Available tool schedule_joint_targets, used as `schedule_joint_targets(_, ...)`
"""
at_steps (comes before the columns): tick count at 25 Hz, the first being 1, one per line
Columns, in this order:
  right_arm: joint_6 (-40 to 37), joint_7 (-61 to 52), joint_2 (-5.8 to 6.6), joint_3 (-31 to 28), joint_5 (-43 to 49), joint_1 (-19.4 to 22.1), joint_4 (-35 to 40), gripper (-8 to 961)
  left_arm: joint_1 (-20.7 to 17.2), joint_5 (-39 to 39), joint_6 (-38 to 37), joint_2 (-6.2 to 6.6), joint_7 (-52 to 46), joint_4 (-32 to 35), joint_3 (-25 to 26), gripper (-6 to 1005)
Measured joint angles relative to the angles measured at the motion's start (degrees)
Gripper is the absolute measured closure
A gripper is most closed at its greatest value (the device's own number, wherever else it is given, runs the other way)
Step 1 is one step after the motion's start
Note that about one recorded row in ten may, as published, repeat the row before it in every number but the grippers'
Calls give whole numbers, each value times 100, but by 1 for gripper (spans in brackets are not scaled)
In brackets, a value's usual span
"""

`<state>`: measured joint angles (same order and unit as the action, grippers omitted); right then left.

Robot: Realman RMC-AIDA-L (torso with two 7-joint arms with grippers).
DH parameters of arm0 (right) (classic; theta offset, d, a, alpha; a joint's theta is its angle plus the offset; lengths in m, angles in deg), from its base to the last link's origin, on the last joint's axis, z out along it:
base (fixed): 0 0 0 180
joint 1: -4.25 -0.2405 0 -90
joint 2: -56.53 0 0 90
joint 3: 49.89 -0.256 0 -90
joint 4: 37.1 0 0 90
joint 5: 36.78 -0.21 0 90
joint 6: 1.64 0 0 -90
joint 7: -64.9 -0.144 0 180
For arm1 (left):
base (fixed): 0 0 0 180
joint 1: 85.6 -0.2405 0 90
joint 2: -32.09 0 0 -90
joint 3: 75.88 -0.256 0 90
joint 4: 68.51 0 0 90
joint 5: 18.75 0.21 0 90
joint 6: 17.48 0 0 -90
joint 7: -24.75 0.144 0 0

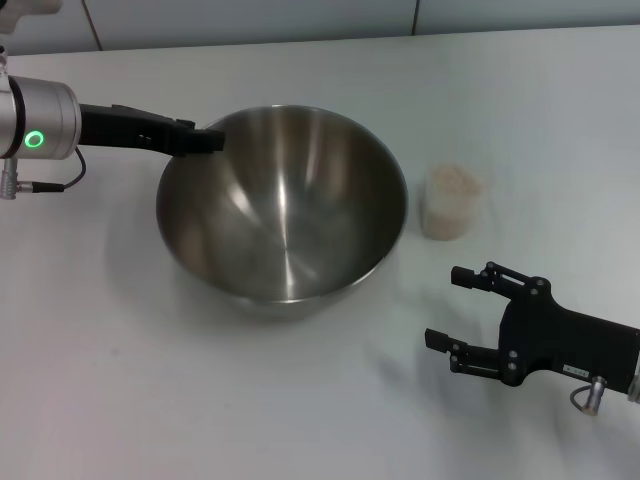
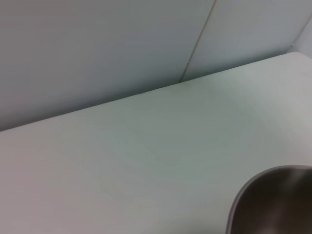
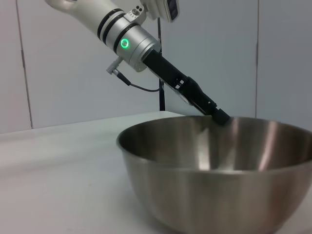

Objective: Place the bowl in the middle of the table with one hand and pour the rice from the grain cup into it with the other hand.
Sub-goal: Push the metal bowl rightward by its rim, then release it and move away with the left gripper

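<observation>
Head view showed the bowl [image 1: 283, 208] mid-desk [image 1: 120, 380], the left gripper [image 1: 210, 139] opening at its rim. The right gripper [image 1: 455, 308], jaws apart, waited near the cup [image 1: 449, 203], rice [image 1: 452, 181] not yet poured.

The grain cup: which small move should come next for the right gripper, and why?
Probably the right gripper should move forward to the grain cup. It hangs open, empty, nearer the camera than the cup, which stands upright with rice beside the bowl; the left gripper is at the bowl's rim.
</observation>
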<state>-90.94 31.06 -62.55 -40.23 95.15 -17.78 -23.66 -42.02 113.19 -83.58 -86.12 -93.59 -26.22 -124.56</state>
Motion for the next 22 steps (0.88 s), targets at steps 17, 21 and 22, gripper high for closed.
schedule_joint_targets(17,0,0,0,0,0,-10,-15,136,-8,-11,36,0,-13,-1,16,168)
schedule_joint_targets(21,0,0,0,0,0,-13,-17,136,-33,-11,37,0,-13,0,17,128)
schedule_joint_targets(22,0,0,0,0,0,-13,-17,136,-33,-11,37,0,-13,0,17,128)
